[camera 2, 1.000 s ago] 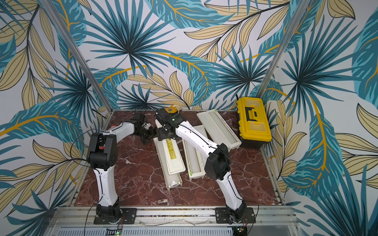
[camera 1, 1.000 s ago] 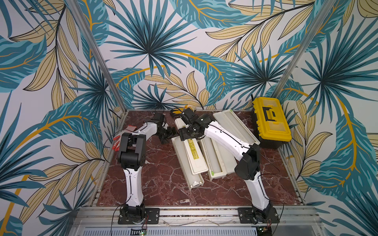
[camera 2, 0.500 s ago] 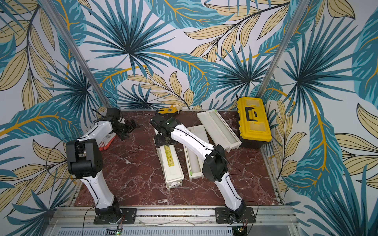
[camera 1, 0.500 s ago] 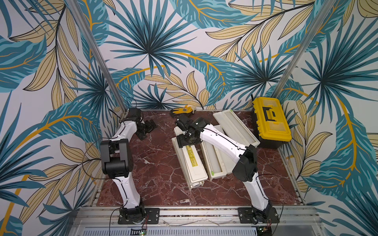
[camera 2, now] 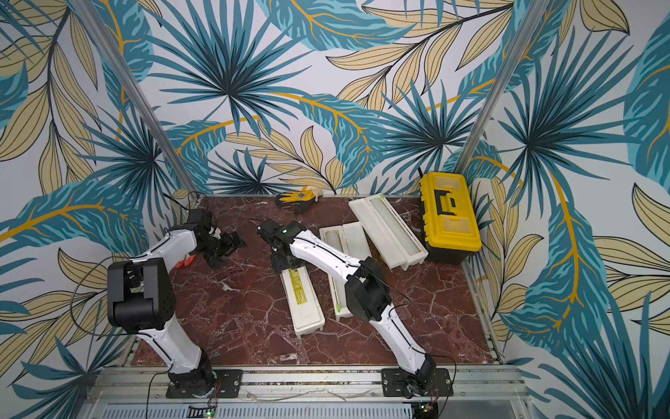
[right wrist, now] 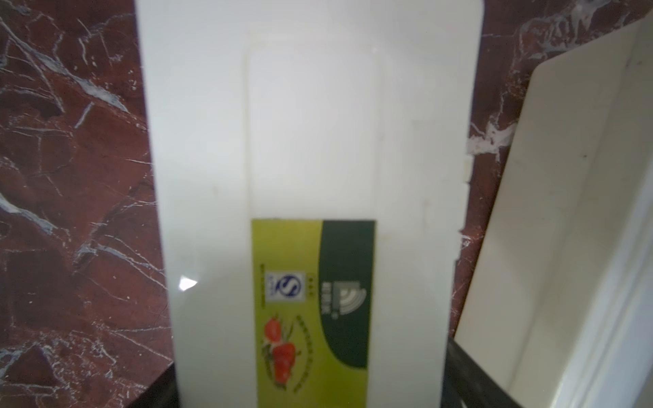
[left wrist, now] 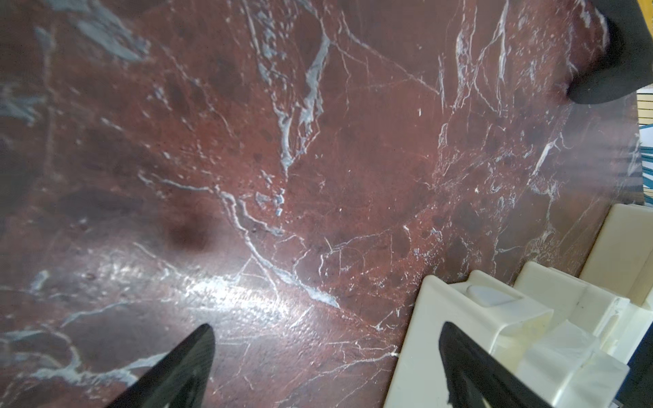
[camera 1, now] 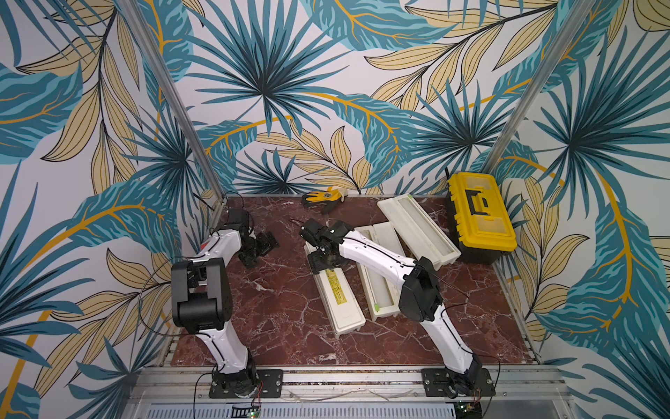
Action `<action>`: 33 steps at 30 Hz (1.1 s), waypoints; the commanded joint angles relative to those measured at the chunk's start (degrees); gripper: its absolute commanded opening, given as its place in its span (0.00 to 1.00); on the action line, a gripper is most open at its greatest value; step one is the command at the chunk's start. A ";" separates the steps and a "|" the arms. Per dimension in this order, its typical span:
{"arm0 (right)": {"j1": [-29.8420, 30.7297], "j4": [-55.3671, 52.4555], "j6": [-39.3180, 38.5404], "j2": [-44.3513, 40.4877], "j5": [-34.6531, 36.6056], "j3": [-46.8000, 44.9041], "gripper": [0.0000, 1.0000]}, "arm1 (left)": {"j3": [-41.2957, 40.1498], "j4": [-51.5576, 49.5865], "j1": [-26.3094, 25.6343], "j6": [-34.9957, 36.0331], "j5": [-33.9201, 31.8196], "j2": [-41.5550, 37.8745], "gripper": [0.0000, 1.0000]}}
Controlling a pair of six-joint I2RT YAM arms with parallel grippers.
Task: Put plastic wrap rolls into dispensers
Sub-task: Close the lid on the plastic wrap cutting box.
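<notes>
Right hand [camera 1: 320, 258] clamps the far end of the closed dispenser [camera 1: 340, 302]; left hand [camera 1: 259, 247], fingers apart, hangs over the bench [camera 1: 286, 312] well leftward.

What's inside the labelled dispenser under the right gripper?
Nothing inside shows: the dispenser has its lid shut, only the label visible on top. The right gripper grips its far end. Contents are covered.

A: The table [camera 1: 290, 308] is dark red marble, white-veined; the walls [camera 1: 326, 90] show teal and tan leaves.
B: The dispenser [right wrist: 311, 106] is cream, its label [right wrist: 311, 311] yellow-green and dark green, with blurred red blobs, perhaps strawberries. The toolbox [camera 1: 478, 214] is yellow and black.
</notes>
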 commanded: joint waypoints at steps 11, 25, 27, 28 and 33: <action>0.58 1.80 0.05 3.01 -0.83 0.33 0.76 | -3.83 0.02 0.67 1.84 0.49 -1.39 1.00; 0.54 0.80 -1.23 2.04 0.00 -0.04 0.99 | -6.56 0.02 0.35 2.08 3.85 -2.84 1.00; 0.43 0.37 -1.55 1.30 -0.12 -0.19 0.99 | -7.21 0.03 0.17 2.19 4.04 -3.22 1.00; 0.36 0.32 -1.76 0.89 -0.34 -0.34 0.99 | -7.52 0.03 0.15 2.19 4.40 -3.27 1.00; -0.16 -0.44 -2.08 -0.70 -2.00 -0.93 0.99 | -8.21 0.06 -0.95 2.19 5.16 -3.49 1.00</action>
